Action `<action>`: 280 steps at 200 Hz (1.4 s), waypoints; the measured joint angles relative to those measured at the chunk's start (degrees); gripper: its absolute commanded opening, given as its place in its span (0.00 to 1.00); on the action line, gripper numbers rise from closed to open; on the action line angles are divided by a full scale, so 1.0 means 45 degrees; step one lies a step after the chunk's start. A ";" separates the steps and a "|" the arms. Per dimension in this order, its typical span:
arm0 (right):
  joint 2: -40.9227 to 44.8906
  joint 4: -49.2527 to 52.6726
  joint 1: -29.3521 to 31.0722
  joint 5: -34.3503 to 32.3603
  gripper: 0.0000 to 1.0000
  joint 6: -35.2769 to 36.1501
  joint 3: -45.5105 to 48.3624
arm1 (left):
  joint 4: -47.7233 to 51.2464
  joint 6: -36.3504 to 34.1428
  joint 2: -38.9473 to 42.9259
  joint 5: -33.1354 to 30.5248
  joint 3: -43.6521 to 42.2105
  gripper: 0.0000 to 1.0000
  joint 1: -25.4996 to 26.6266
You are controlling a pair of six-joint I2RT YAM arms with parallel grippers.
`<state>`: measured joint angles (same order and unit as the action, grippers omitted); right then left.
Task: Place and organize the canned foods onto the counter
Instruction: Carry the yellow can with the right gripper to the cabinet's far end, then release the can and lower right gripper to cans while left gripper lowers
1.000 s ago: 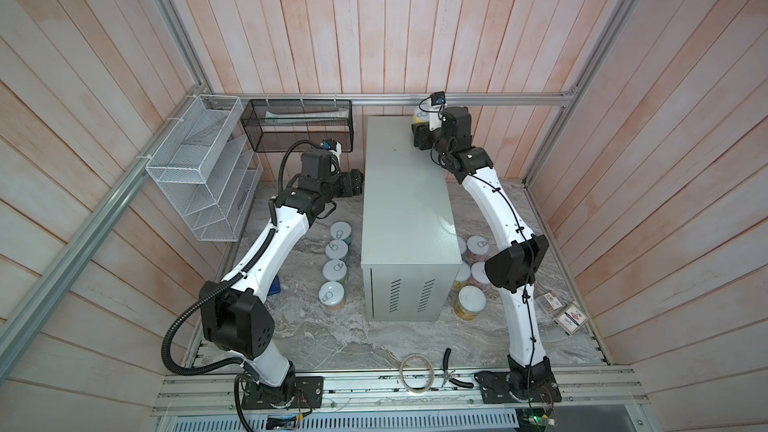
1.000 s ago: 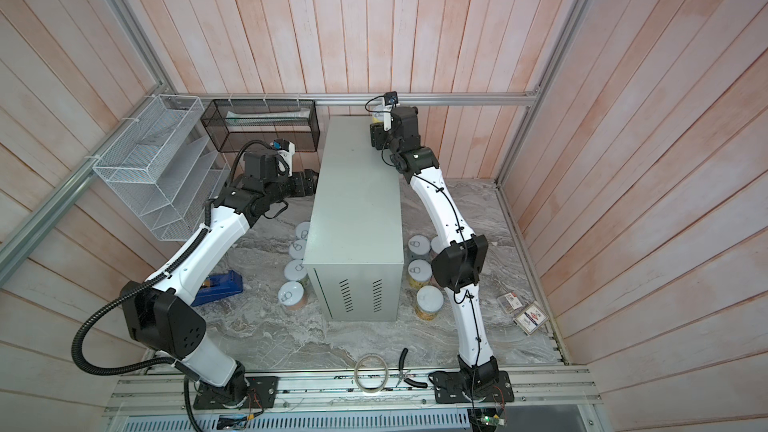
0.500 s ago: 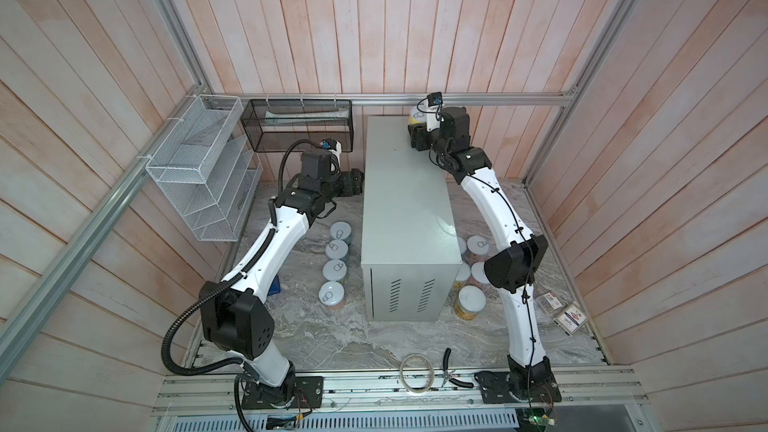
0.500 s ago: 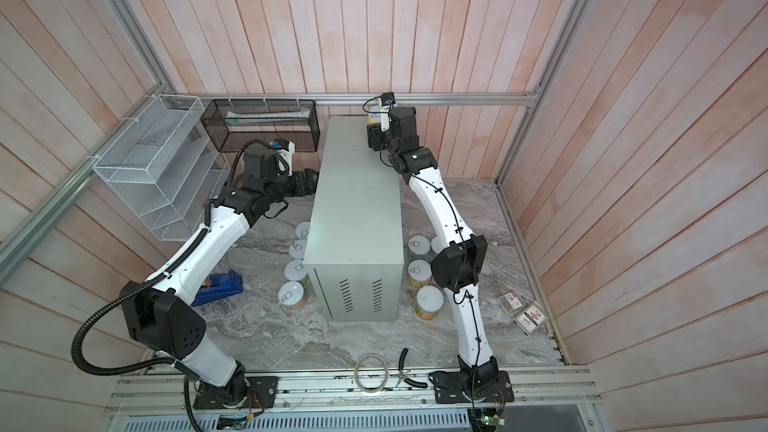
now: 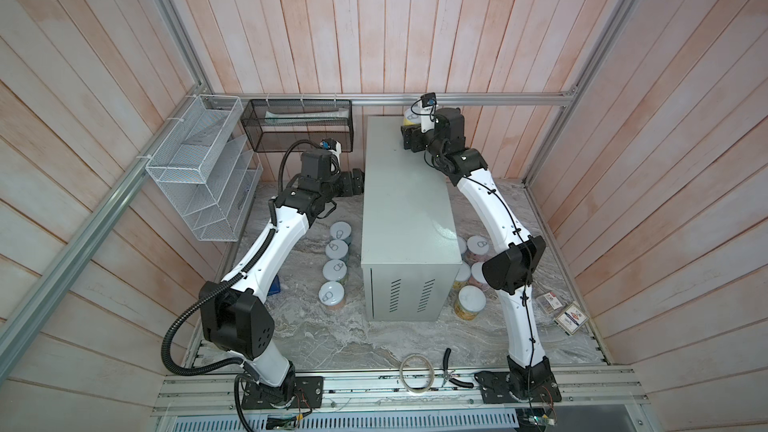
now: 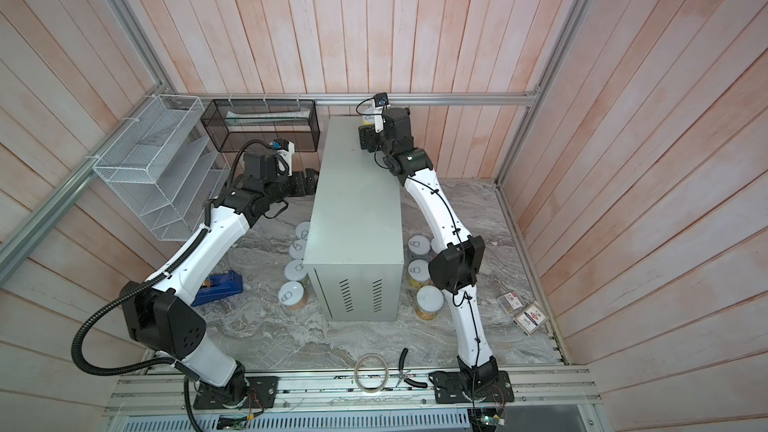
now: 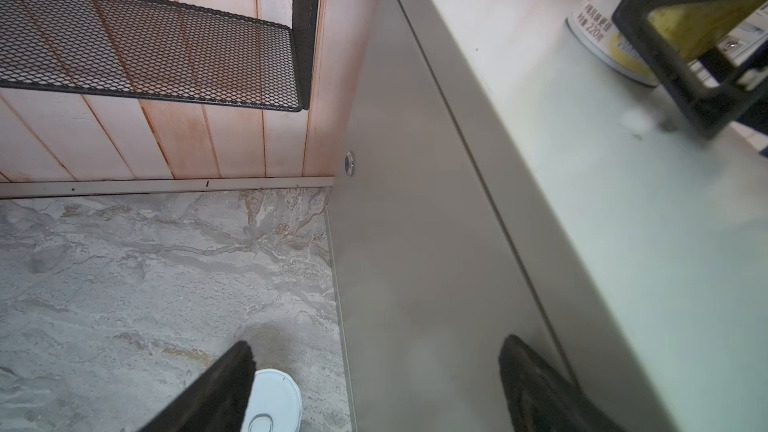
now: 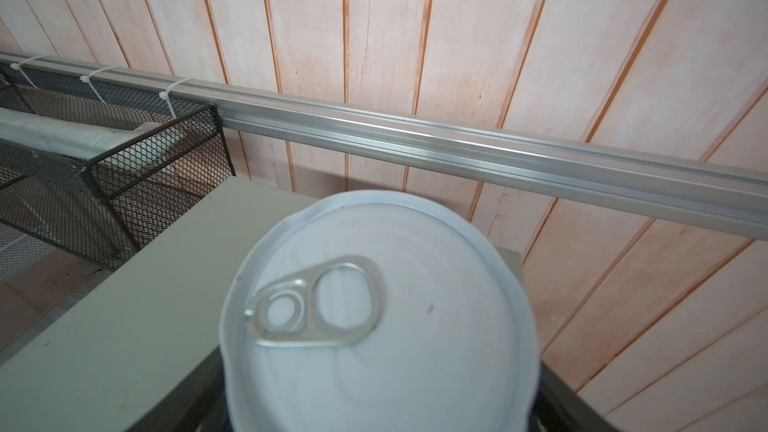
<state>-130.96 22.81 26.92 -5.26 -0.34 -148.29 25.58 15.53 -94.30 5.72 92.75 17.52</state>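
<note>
On the counter (image 5: 405, 201), far right corner, the yellow can (image 5: 408, 119) stood upright, the right gripper (image 5: 410, 131) straddling it. Squeezing or not, I couldn't tell. The left gripper (image 7: 378, 349) gaped wide, empty, closest to the counter's left side.
</note>
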 measured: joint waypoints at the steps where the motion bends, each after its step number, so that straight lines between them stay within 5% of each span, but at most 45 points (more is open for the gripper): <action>1: 0.0010 0.0005 0.0005 -0.0015 0.93 -0.0005 0.0015 | 0.0000 0.0010 0.0005 0.0000 -0.0005 0.98 0.0000; 85: 0.3215 0.1409 0.0631 -0.1462 0.97 -0.0102 0.1948 | -0.0083 0.0092 0.0957 -0.0714 -0.1248 1.00 -0.0024; 149: 1.1035 0.1307 0.1559 -0.3274 0.95 -0.1107 0.9831 | -0.1452 0.0321 0.3439 -0.1146 -0.4133 1.00 -0.0053; 212: 1.7291 0.4415 0.1865 -0.4532 0.94 -0.4653 1.5941 | -0.0889 0.0845 0.4940 -0.1025 -0.5251 1.00 0.0044; 280: 1.8758 0.7339 0.3036 -0.3356 0.94 -0.8966 2.0997 | 0.0112 0.0976 0.6149 -0.1132 -0.7276 1.00 0.0947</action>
<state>-46.54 55.83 40.58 -20.36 -40.69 -53.80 26.09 19.92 -66.63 0.62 60.01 21.78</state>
